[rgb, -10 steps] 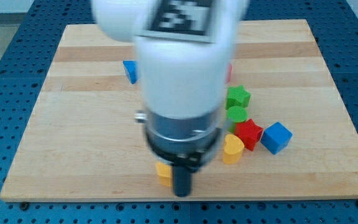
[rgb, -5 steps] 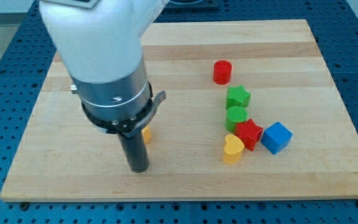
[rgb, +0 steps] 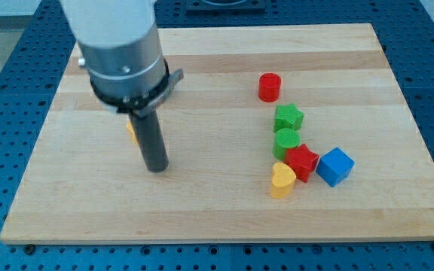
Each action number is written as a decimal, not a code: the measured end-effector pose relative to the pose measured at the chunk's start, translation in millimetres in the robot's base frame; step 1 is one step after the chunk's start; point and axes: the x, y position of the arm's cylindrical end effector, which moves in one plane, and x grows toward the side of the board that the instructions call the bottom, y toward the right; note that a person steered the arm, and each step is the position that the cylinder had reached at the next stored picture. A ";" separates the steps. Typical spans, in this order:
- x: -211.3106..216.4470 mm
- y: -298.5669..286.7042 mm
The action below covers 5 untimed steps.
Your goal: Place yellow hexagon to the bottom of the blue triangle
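Seven blocks show on the wooden board. One yellow block, shape unclear, peeks out just left of the dark rod, mostly hidden by it. My tip rests just below and right of that block. At the view's right cluster one red cylinder, one green star, one green cylinder, one red star, one blue cube and one yellow heart. No jaws exist; the arm ends in the rod.

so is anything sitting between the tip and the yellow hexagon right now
Nothing visible does. My tip rests just below and to the view's right of the yellow hexagon, which peeks out from behind the rod. The blue triangle is hidden by the arm, so that path cannot be judged.
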 end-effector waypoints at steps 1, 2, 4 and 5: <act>-6.9 -36.2; -35.9 -36.6; -94.3 -36.6; -107.8 -36.6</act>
